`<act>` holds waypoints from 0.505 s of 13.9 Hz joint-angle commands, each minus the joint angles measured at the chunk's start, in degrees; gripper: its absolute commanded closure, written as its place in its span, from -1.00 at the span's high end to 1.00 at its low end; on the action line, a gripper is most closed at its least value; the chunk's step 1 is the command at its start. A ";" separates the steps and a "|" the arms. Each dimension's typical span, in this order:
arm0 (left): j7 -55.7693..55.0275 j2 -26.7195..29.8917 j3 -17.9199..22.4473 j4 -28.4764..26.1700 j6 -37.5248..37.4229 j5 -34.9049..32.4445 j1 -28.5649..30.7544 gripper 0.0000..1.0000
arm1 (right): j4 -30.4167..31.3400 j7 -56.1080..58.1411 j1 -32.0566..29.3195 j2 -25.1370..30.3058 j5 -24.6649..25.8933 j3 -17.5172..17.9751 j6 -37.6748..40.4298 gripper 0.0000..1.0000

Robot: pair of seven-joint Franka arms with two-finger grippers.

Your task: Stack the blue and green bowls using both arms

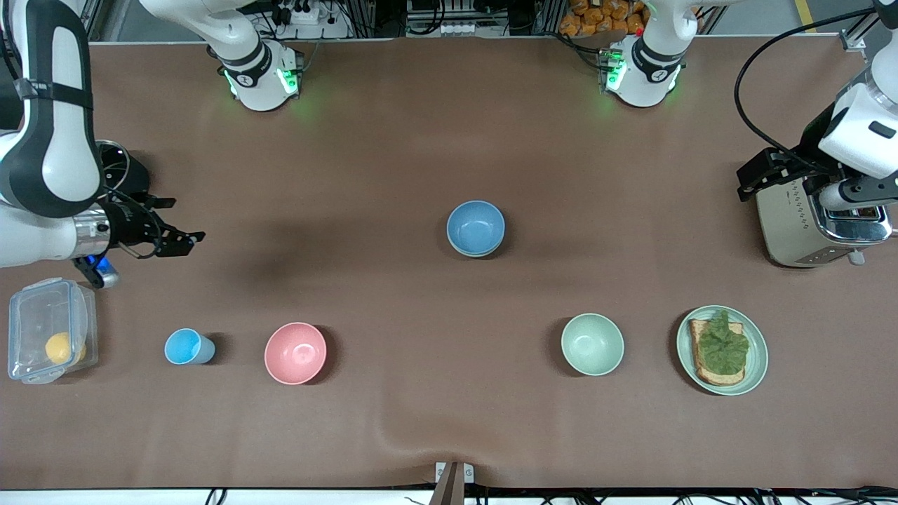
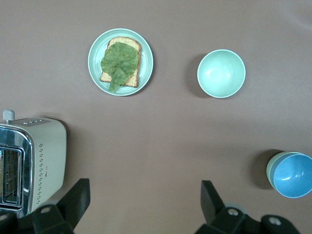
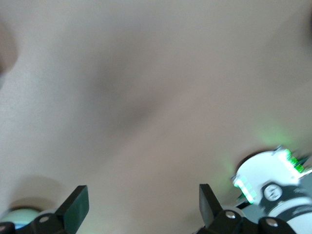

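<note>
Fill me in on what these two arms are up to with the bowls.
Neither arm is handling anything. The blue bowl sits nested in a green bowl mid-table, so the stack looks partly done. The left gripper hangs open over bare table beside the toaster; the right gripper is open at the right arm's end of the table. Another green bowl stands alone beside the plate with toast.

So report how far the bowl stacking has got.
Partly done: the blue bowl already sits nested in a green bowl at mid-table. Nothing in hand: left gripper over the toaster end and right gripper at the other end, both open. The pink bowl and another green bowl are left.
</note>
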State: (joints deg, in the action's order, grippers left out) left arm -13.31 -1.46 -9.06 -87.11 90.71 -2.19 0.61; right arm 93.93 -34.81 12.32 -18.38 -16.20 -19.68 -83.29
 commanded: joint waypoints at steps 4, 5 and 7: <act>1.62 2.60 0.80 -0.69 -1.94 1.84 -0.26 1.00 | -3.48 13.78 -9.31 3.26 5.03 10.25 0.06 1.00; 1.62 2.78 0.80 -0.78 -2.11 1.84 -0.26 1.00 | -4.27 13.54 -11.77 3.79 5.47 13.76 0.23 1.00; 1.62 2.87 0.80 -0.78 -2.99 1.92 -0.26 1.00 | -4.80 13.28 -14.68 6.15 9.67 18.34 -0.20 1.00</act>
State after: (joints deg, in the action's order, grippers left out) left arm -13.26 0.04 -8.94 -87.11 88.74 -1.68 0.61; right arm 89.33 -21.85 1.10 -15.45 -10.52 -6.77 -83.47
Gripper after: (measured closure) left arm 0.000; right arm 0.000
